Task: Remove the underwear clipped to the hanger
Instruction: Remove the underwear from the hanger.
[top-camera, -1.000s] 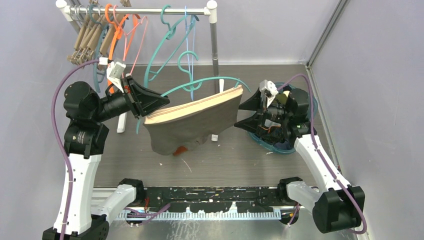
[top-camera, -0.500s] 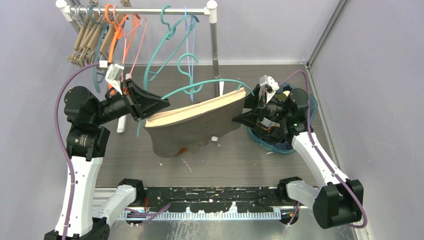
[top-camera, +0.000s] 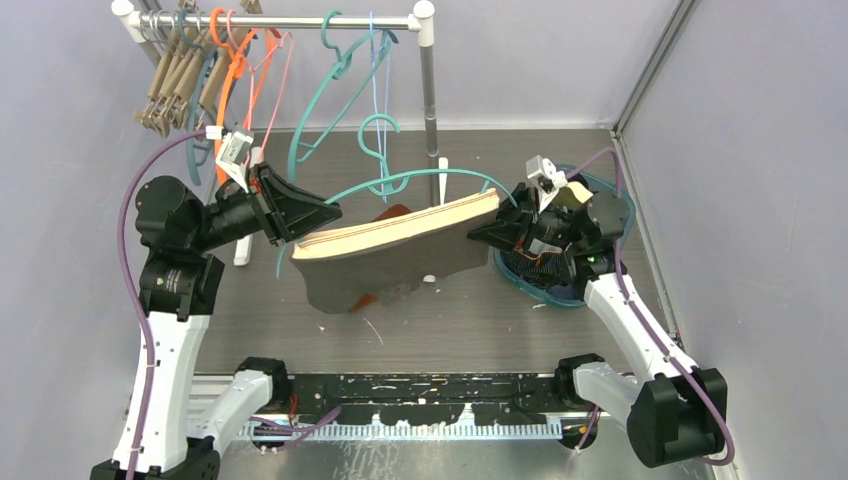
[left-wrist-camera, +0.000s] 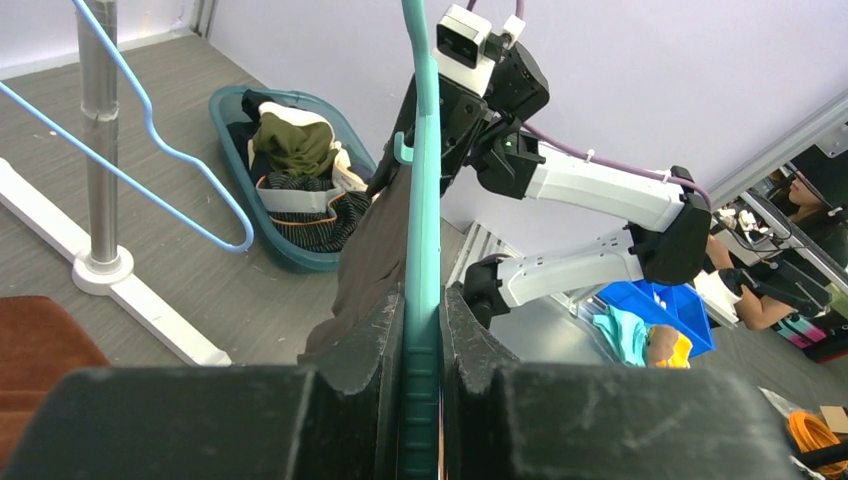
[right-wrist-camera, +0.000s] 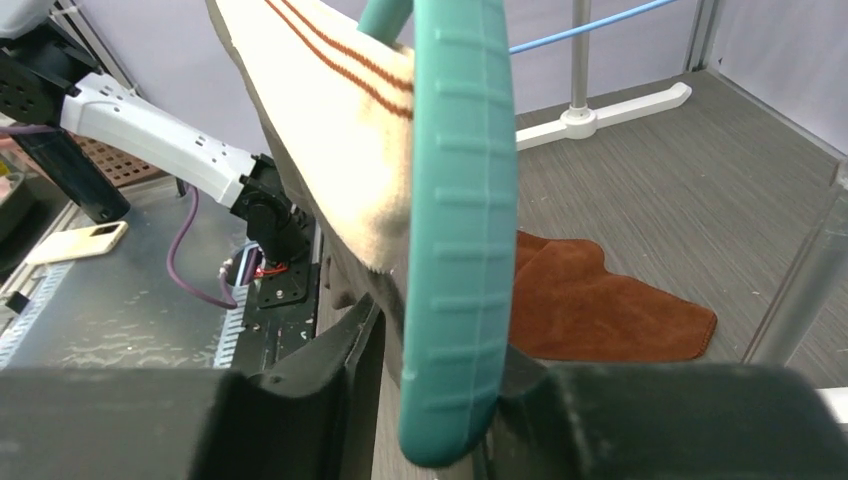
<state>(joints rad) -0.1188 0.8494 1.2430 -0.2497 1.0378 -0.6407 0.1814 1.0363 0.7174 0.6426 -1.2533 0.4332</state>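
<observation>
- Grey wood-grain floor (top-camera: 480, 330) and lilac walls box in the workspace, seen from above.
- Grey-brown underwear (top-camera: 390, 265) with a broad cream waistband hangs in mid-air at the centre of the frame, its waistband running from lower left to upper right.
- It hangs from a curved teal hanger (top-camera: 410, 175) held up between the 2 arms.
- Left gripper (left-wrist-camera: 421, 300) is clamped tight on the hanger's left end.
- Right gripper (top-camera: 482, 232) has its jaws closing in on the ribbed teal clip (right-wrist-camera: 460, 250) at the right end.
- A rust-brown cloth (right-wrist-camera: 600, 310) lies on the floor beneath.
- A teal basket (top-camera: 545, 297) of clothes sits at right.
- A rail (top-camera: 300, 20) of spare hangers fills the upper left.
</observation>
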